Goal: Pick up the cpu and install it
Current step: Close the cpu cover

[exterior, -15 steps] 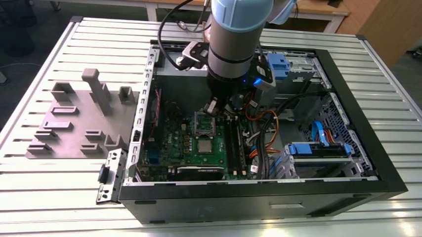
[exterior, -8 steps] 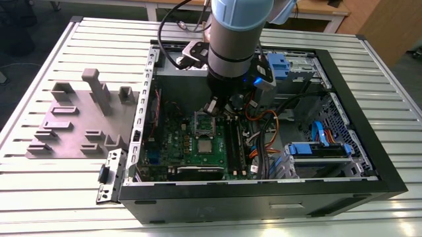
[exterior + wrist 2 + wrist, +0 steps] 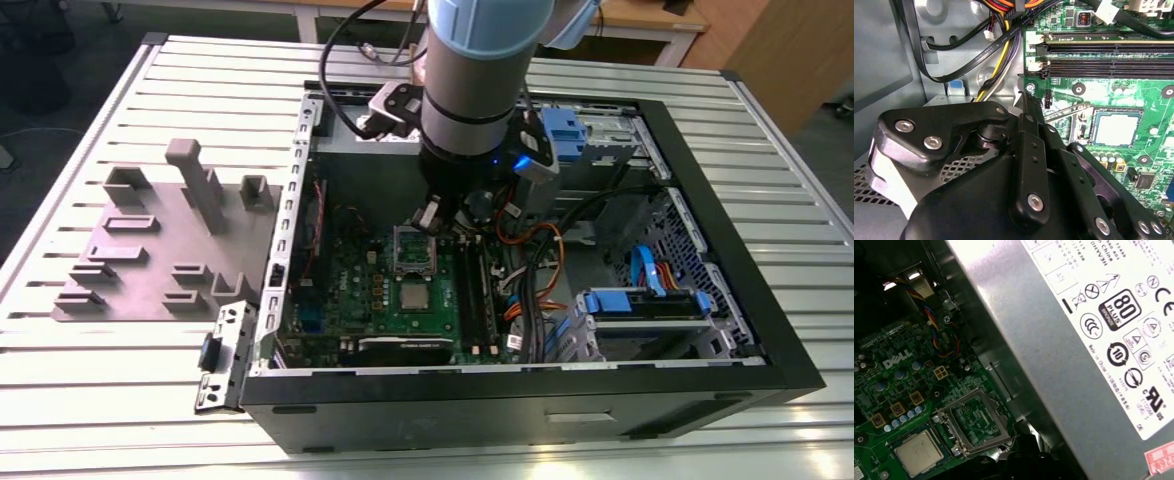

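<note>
**Q:** Where is the cpu?

**A:** The cpu (image 3: 416,297), a small silver-grey square, lies flat near the middle of the green motherboard (image 3: 367,290). The board sits inside an open computer case (image 3: 534,400) that rests on a slatted table (image 3: 134,400). A hinged metal frame (image 3: 414,250) stands open just beside the chip, on the side toward the board's far edge in the exterior view.

**Q:** And the arm?

**A:** The arm reaches down into the case. Its gripper (image 3: 450,215) hangs over the far part of the board, near the open frame and apart from the chip. It is shut. It is not holding the cpu.

**Q:** Which step is this?

**A:** My reading is the end of the placing, after the release. The chip seems to rest in a square seat, so it is already placed with the frame left open.

**Q:** What would a move toward the chip call for?

**A:** In my judgement, it needs a level, centred descent that grips the thin edges only. It must also clear the raised frame and the cables (image 3: 534,250) beside the board.
</note>
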### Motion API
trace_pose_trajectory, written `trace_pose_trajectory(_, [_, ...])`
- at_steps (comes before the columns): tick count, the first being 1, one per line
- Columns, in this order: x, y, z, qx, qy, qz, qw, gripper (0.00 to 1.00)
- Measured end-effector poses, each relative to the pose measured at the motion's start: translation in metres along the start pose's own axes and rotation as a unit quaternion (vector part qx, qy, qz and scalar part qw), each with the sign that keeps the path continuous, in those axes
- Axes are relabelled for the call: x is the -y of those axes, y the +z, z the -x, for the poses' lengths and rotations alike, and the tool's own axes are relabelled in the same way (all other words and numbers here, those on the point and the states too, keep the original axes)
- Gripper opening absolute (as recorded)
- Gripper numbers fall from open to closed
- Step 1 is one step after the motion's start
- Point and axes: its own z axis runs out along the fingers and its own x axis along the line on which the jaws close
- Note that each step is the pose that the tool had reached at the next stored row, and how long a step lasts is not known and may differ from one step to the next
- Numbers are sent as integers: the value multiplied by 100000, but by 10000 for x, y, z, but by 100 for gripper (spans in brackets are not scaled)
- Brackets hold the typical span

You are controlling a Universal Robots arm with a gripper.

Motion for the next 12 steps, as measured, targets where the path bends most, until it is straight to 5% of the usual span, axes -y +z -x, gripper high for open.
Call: trace_pose_trajectory(12, [-3,-48,6,-174,-1,-106,100000,11])
